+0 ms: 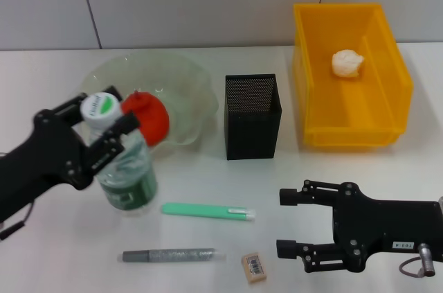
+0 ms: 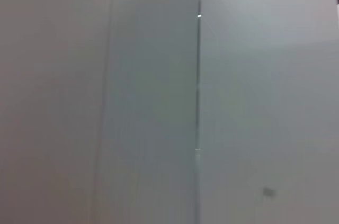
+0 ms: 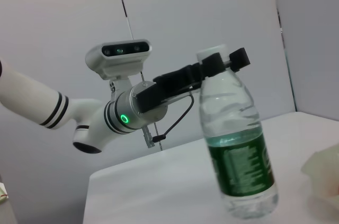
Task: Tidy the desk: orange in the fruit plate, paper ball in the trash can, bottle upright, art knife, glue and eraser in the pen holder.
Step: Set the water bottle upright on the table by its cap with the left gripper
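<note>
I had the left claw clamped around the neck of the bottle, just under its white cap, and the bottle hung tilted above the tabletop in front of the fruit plate. The right wrist camera confirmed it: the bottle was tilted with its base off the white surface and the left claw pinching its top from the side. The left wrist camera gave me only a grey wall.

The orange sat in the fruit plate, partly hidden behind the bottle cap and claw fingers. The paper ball lay inside the trash can at the far right. The pen holder stood between plate and bin; I could not see into it.

A green art knife lay flat in front of the pen holder, a grey glue stick lay nearer to me, and the eraser lay just beside the glue's end. The right claw hovered low at the near right, fingers spread wide apart and holding nothing, its lower finger close to the eraser.
</note>
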Tool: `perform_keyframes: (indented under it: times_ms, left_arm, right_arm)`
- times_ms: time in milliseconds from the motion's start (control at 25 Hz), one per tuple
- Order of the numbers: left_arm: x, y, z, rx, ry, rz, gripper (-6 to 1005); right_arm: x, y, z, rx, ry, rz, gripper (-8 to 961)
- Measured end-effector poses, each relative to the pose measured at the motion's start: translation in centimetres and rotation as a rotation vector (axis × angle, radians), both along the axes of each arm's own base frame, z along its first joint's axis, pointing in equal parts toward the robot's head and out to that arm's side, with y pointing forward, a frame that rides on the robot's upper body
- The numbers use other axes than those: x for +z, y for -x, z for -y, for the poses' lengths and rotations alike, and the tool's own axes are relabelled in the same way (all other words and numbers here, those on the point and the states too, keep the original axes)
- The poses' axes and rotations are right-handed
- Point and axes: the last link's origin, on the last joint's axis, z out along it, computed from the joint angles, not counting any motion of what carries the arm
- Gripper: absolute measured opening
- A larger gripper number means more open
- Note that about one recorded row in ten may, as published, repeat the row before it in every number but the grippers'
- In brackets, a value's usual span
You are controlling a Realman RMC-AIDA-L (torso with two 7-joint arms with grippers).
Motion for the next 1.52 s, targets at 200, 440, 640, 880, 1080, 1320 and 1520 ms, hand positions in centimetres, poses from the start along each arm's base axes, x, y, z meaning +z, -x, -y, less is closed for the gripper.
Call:
perform_keyframes:
  times_ms: [200,440,640,880,1080,1320,1520]
  left_arm:
    - [0.7,2.5,-0.3,0.115,-0.17,-0.082,443]
    - [0.0,3.8,-0.3,0.181,-0.218,-0.13,443]
    - [-0.1,4.2,-0.6,0.215,-0.237,-0.149,443]
    - [-0.2,4.5,-0.9,0.23,-0.248,-0.17,444]
    - [-0.4,4.5,-1.1,0.239,-0.25,-0.176,444]
    - [-0.6,4.7,-1.3,0.253,-0.254,-0.189,444]
    - [-0.6,4.7,-1.5,0.289,-0.268,-0.152,445]
  right_arm:
    - [-0.1,0.0,0.1,-0.005,0.003,-0.003,797]
    - [-0.3,0.0,0.1,-0.006,0.004,0.0,797]
    - [-0.5,0.0,0.2,-0.001,0.006,0.005,796]
    - [-0.6,0.0,0.2,0.003,0.009,0.007,796]
    - [-0.7,0.0,0.2,0.005,0.015,0.012,796]
    - [-0.7,0.0,0.2,0.008,0.018,0.017,796]
    - [-0.8,0.0,0.1,0.01,0.019,0.019,796]
